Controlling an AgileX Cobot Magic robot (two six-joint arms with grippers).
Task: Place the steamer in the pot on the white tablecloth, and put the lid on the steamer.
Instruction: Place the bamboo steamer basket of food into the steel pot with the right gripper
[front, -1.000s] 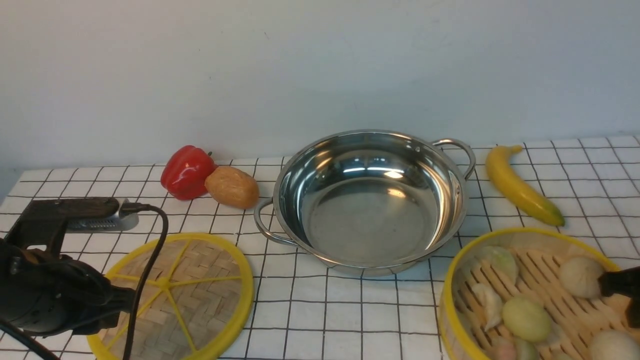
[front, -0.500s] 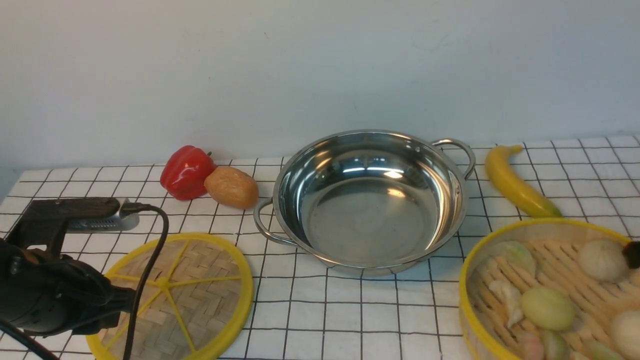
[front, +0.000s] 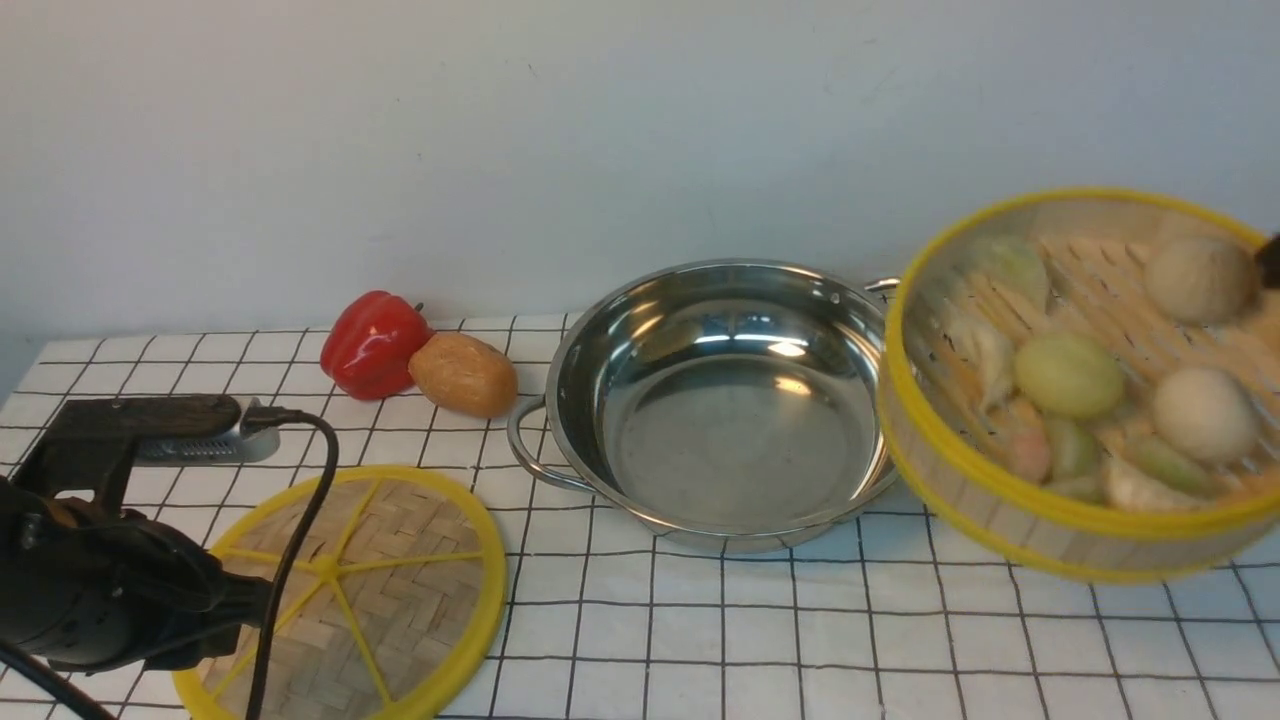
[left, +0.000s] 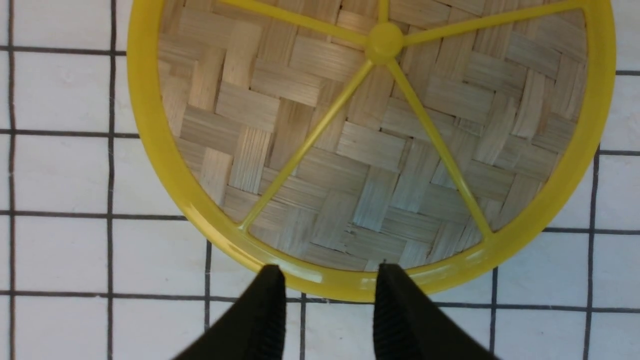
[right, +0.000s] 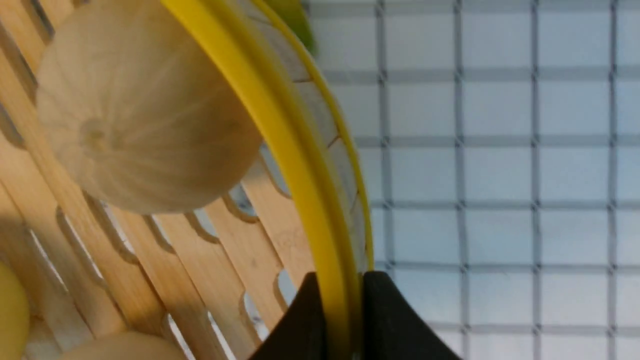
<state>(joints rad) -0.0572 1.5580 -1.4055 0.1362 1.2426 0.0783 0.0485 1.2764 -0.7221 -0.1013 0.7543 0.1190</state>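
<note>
The steamer, a bamboo basket with a yellow rim holding buns and dumplings, hangs tilted in the air at the right, just right of the pot. My right gripper is shut on the steamer's rim; only a dark tip of it shows at the right edge of the front view. The empty steel pot stands on the white tablecloth. The lid lies flat at the front left. My left gripper is open, its fingers over the lid's near rim, with the lid spreading beyond it.
A red pepper and a potato lie left of the pot near the wall. The left arm's body and its cable cover the front left corner. The raised steamer hides the cloth behind it.
The steamer has risen from the cloth at the front right and now hangs tilted beside the pot, hiding the banana. The left arm and the lid have not moved.
</note>
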